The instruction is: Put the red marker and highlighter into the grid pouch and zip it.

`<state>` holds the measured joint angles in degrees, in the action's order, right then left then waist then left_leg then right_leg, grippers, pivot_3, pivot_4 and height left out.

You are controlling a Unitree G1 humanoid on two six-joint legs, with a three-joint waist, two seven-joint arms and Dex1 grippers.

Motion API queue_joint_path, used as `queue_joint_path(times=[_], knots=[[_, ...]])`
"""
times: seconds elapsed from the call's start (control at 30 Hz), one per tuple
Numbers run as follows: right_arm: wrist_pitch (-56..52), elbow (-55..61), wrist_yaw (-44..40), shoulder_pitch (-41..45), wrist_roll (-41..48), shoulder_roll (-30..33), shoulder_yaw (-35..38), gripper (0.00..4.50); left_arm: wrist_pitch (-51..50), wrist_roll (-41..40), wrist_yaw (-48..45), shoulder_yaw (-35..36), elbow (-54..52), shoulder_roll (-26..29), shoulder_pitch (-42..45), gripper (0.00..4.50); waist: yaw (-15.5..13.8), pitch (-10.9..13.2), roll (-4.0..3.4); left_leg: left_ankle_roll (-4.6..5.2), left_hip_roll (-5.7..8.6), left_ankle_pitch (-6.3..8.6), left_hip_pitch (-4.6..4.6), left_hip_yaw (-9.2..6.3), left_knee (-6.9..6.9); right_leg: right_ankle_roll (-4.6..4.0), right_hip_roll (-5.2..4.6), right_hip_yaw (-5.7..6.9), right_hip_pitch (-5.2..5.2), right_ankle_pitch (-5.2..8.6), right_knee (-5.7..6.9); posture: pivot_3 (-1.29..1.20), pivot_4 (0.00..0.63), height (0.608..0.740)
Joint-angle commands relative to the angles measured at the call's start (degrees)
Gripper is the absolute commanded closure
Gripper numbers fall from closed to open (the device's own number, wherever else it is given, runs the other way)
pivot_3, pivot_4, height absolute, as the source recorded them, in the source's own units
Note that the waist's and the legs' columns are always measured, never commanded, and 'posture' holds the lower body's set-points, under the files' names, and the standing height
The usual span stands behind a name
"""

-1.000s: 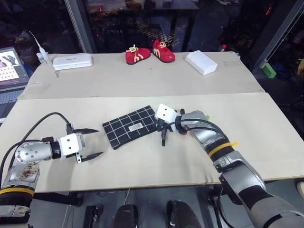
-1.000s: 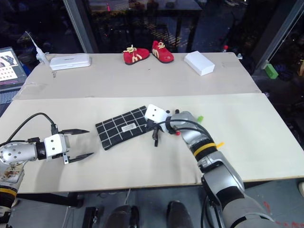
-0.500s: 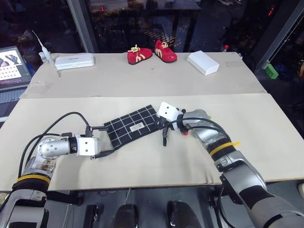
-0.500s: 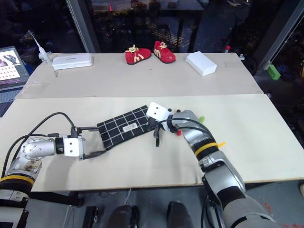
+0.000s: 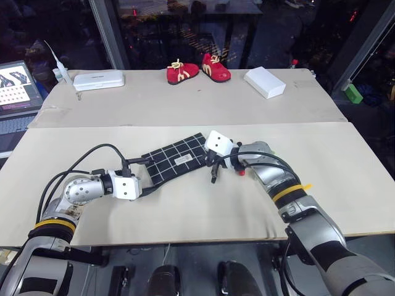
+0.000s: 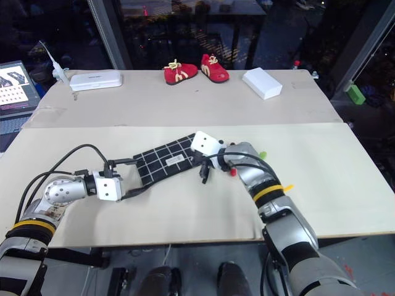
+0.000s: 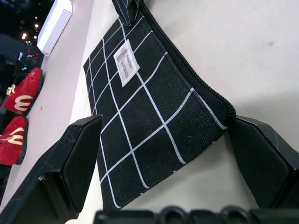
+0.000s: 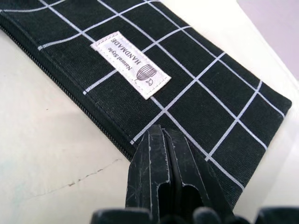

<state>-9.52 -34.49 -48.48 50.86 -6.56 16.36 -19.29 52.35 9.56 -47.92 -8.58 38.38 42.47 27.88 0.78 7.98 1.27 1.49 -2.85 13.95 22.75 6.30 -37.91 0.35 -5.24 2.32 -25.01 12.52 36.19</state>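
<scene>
The grid pouch (image 5: 178, 161) lies flat on the counter (image 5: 345, 166), near its middle, set at a slant with its left end nearer and its right end farther. Its white label (image 7: 126, 63) faces up. The zipper edge (image 7: 196, 77) runs along the near long side.

The left gripper (image 5: 145, 175) is at the pouch's left end. Its two black fingers (image 7: 77, 161) stand wide apart, one on each side of that end, and the left wrist view shows the corner of the pouch lying between them. Whether the fingers touch the fabric cannot be told.

The right gripper (image 5: 213, 169) is at the pouch's right end. Its fingers (image 8: 163, 182) are pressed together with no gap, and their tips are set at the near edge of the pouch by the zipper.

A small red tip (image 5: 243, 173) and a light-green tip (image 6: 261, 153) show just behind the right wrist, on the counter to the right of the pouch. Too little of either is visible to say what they are.

Across the far part of the counter lie:
- a white flat case (image 5: 97, 80), far left
- a pair of red toy shoes (image 5: 197, 70), far middle
- a white box (image 5: 265, 82), far right

A laptop (image 5: 15, 92) sits beyond the counter's left edge, and a green block (image 5: 352, 93) lies off its far right corner
</scene>
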Motion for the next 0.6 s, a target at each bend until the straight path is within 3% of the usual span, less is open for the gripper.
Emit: queue_joint_path(times=[0.03,0.2,0.4,0.6], knots=[[1.3,-2.3,7.0,5.2,1.1,-1.7,5.2,4.49,-0.2,-0.5,-1.0,-1.2,0.4,0.6,-0.2,0.0,0.1,0.0,0.0,-0.01,0.0,-0.01,0.01,0.01,0.0,0.0,0.0,0.0,-0.01,0.0,0.0,0.0,0.15,0.74],[1.1,-8.4,9.1,8.6,1.2,-2.1,7.2,4.49,-0.6,-2.0,-2.1,-1.3,-0.2,1.2,-1.0,0.0,0.2,0.0,-0.01,-0.03,-0.02,-0.02,0.02,0.01,0.01,-0.02,0.02,0.01,-0.04,-0.01,0.0,0.0,0.15,0.74],[1.5,-11.0,3.3,5.8,-1.1,-2.2,3.1,4.49,-2.0,-3.4,-2.0,-0.8,-1.9,1.3,-1.2,0.0,0.3,0.0,-0.01,0.0,-0.02,0.0,0.1,0.01,0.01,-0.01,0.01,0.02,-0.04,-0.01,0.0,0.0,0.15,0.74],[5.2,-16.0,6.3,4.4,-7.1,-2.0,-1.5,4.49,-2.9,-3.9,-1.7,-0.3,-3.3,1.6,-1.9,0.0,0.4,0.0,-0.04,0.0,-0.02,0.0,0.01,0.03,0.01,0.0,0.01,-0.01,-0.03,-0.01,-0.01,0.0,0.15,0.74]])
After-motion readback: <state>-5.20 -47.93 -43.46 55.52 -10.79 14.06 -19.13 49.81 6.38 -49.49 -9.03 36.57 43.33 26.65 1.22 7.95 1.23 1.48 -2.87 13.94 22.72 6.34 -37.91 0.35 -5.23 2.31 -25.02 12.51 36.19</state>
